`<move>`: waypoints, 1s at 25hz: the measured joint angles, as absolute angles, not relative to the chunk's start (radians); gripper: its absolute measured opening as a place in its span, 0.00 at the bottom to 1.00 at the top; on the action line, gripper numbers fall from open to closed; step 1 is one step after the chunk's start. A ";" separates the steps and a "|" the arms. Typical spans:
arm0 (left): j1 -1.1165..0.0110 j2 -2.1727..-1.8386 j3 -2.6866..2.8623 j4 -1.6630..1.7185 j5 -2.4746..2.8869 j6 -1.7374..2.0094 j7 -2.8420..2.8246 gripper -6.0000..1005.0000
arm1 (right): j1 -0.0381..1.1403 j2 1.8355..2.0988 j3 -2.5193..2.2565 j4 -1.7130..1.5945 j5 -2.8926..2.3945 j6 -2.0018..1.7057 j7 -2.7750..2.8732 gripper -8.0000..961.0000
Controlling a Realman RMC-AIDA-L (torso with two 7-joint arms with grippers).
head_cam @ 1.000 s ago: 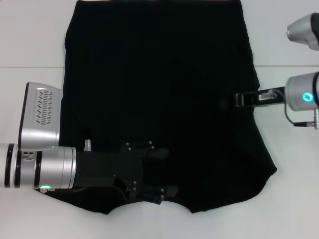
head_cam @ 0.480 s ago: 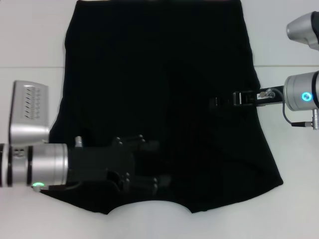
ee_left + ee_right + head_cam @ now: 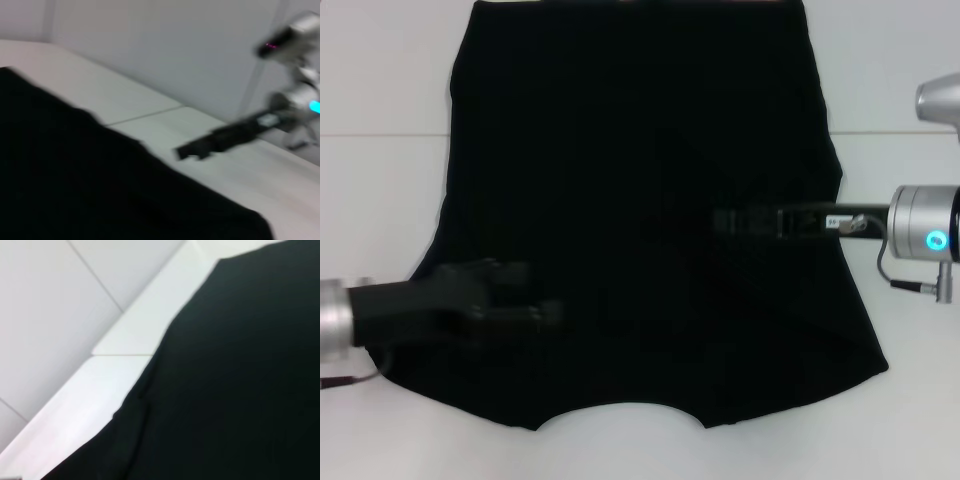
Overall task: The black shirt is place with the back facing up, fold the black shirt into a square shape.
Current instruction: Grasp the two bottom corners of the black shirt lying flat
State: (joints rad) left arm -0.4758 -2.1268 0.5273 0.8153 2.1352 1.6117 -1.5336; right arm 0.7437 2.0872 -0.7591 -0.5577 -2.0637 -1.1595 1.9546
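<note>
While the shirt lies spread on the white desk, neckline curve at the near edge and hem far off, both arms reach in over it from opposite sides. The left end effector sits over the near-left part of the cloth, probably placed to pick up that side for a fold inward; it is blurred against the black, but its gripper is open. The right end effector hovers well above the right-middle of the shirt, likely to pin or take the opposite side; its grip state cannot be told. The shirt looks mostly flat, sides possibly tucked already, square not yet formed.
</note>
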 joint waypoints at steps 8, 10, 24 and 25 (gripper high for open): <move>-0.463 -2.104 0.351 0.936 2.328 1.603 -1.814 0.77 | 0.747 2.087 -0.759 -0.516 -2.045 -1.144 1.928 0.84; -0.466 -2.095 0.304 0.939 2.374 1.600 -1.849 0.77 | 0.748 2.087 -0.759 -0.516 -2.045 -1.144 1.928 0.84; -0.482 -2.093 0.326 0.938 2.558 1.505 -2.027 0.76 | 0.749 2.087 -0.756 -0.519 -2.043 -1.138 1.927 0.84; -0.482 -2.095 0.339 0.937 2.559 1.504 -2.028 0.76 | 0.749 2.087 -0.756 -0.520 -2.043 -1.138 1.927 0.84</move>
State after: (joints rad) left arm -0.4820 -2.0945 0.3388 0.9367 2.5587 1.5042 -2.0280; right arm 0.7486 2.0865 -0.7555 -0.5197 -2.0431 -1.1383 1.9267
